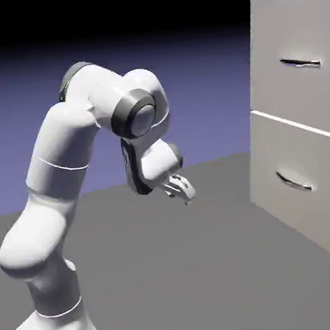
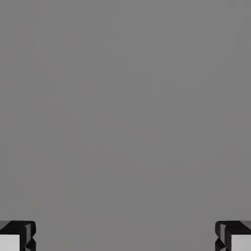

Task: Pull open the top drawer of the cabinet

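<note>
The tall pale grey-beige cabinet [image 1: 262, 116] stands at the exterior view's right edge. Its top drawer [image 1: 298, 84] is the upper flat front, flush with the body, with a slim dark bar handle [image 1: 301, 62]. The lower drawer [image 1: 304, 183] sits below it with its own handle. My gripper [image 1: 182, 191] hangs low under the folded arm, well to the left of the cabinet and far below the top handle, pointing down at the table. In the hand view my fingertips [image 2: 17, 236] stand wide apart at the bottom corners, open, with only grey tabletop between them.
The grey table [image 1: 207, 277] stretches between the arm's base and the cabinet. The white arm [image 1: 69, 170] rises from the lower left and bends over at the elbow.
</note>
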